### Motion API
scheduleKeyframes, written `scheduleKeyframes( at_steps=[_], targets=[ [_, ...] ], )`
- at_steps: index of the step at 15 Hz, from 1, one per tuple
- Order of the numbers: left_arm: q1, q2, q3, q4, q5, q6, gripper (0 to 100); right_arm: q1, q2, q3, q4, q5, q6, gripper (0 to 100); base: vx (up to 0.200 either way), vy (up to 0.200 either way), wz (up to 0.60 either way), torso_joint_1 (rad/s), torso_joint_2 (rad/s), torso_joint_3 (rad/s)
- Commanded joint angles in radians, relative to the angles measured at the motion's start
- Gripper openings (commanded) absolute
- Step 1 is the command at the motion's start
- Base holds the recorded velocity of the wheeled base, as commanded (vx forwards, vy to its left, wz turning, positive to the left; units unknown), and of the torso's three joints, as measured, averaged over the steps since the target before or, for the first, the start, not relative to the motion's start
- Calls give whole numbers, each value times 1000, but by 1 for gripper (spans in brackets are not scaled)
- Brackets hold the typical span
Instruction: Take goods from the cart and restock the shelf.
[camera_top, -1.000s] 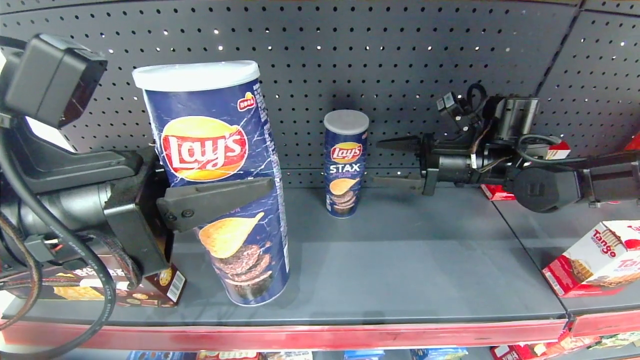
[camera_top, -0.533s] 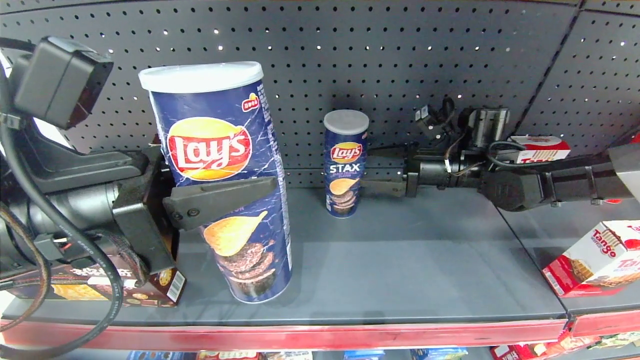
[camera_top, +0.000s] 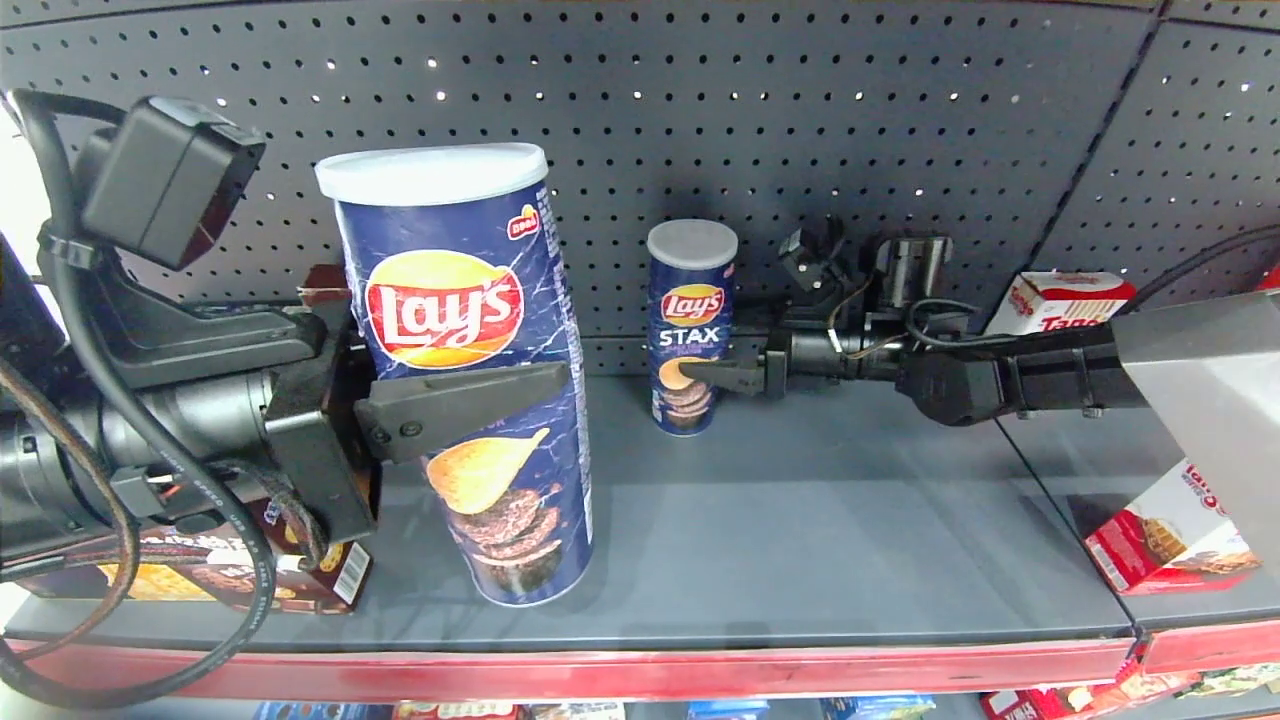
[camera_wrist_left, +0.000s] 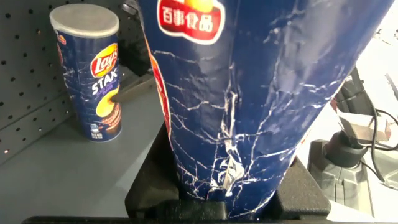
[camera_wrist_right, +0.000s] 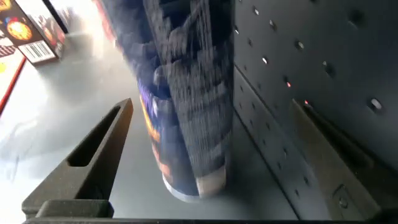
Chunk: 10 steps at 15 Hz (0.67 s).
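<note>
The grey shelf (camera_top: 800, 540) spans the lower frame. Left of centre, the big chip can (camera_top: 470, 300) sits clenched in the left gripper (camera_top: 540, 378). At centre, by the back wall, the small chip can (camera_top: 690, 300) stands upright between the spread fingers of the right gripper (camera_top: 700, 365).

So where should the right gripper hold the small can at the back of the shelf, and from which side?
Hold the small can around its middle, coming level from the robot's right. It stands upright close to the pegboard, so its round sides are free; the open right gripper straddles it.
</note>
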Motion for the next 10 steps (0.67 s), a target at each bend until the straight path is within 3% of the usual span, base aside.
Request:
scheduleKeyframes(
  at_steps=[1, 7, 8, 10],
  targets=[
    [0, 2, 6, -1, 0, 1, 0, 6, 62, -68, 0, -2, 4, 100, 0, 0, 0, 0, 0, 0],
    [12, 2, 32, -14, 0, 1, 0, 42, 109, -85, -10, 2, 1, 100, 0, 0, 0, 0, 0, 0],
    [14, 2, 41, -37, 0, -15, 0, 43, 124, -93, -25, 8, 6, 0, 0, 0, 0, 0, 0, 0],
    [14, 2, 43, -48, 0, -21, 0, 42, 115, -76, -30, 0, 6, 0, 0, 0, 0, 0, 0, 0]
  ],
)
